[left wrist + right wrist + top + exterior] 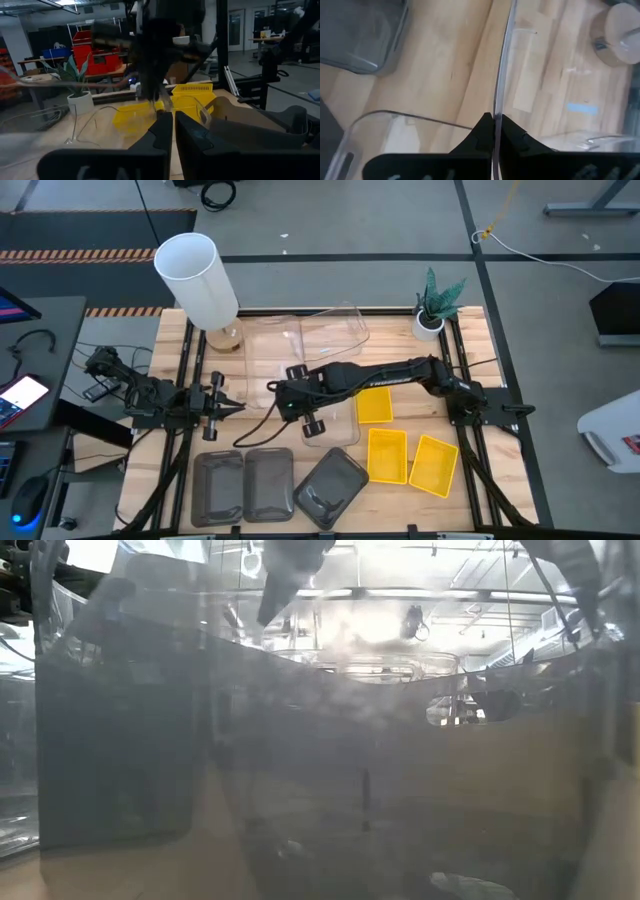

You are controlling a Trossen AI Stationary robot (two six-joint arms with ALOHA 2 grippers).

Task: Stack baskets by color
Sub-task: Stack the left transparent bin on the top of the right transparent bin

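My right gripper (285, 398) is over the table's middle, shut on a clear basket (270, 358). A second clear basket (335, 330) lies tilted behind it, and a third (335, 425) lies under my right arm. Three grey baskets (268, 483) lie flat in a row along the near edge. Three yellow baskets (387, 455) lie singly at the near right. My left gripper (228, 408) waits shut at the left, level, touching nothing; its wrist view shows its fingers (173, 131) closed, with the yellow baskets (165, 107) beyond. My right gripper pinches a thin clear side wall (496, 102) of the basket at its rim, between its two fingers. The fingers slant down from the table's right and lie along the wall. Whether the basket's other side is on the table, I cannot tell.
A tall white cylinder lamp (197, 280) stands at the far left, its base (620, 30) close to the held basket. A small white plant pot (430, 322) sits at the far right. A grey basket (120, 740) stands right in front of the low camera.
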